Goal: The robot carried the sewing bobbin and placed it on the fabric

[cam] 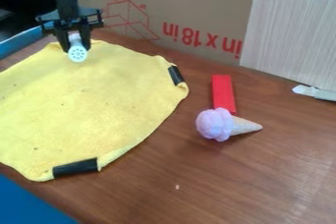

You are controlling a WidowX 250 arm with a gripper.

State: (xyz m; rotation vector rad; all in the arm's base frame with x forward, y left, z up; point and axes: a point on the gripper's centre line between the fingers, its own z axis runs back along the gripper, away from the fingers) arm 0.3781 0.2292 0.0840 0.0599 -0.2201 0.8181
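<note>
At the upper left, the black gripper point(76, 42) hangs over the back edge of the yellow fabric point(85, 105). It is shut on the sewing bobbin point(77, 52), whose white round end with small holes faces the camera. The bobbin's far part lies between the fingers and is partly hidden by them. Whether the bobbin touches the fabric, I cannot tell. The fabric lies spread on the brown table, with black strips at its right and front edges.
Right of the fabric, a red block point(223, 93) lies behind a toy ice cream cone point(226, 125). A cardboard panel point(190, 7) and a pale wood-grain board point(292, 31) stand along the back. A whitish object point(315, 92) lies at the right edge.
</note>
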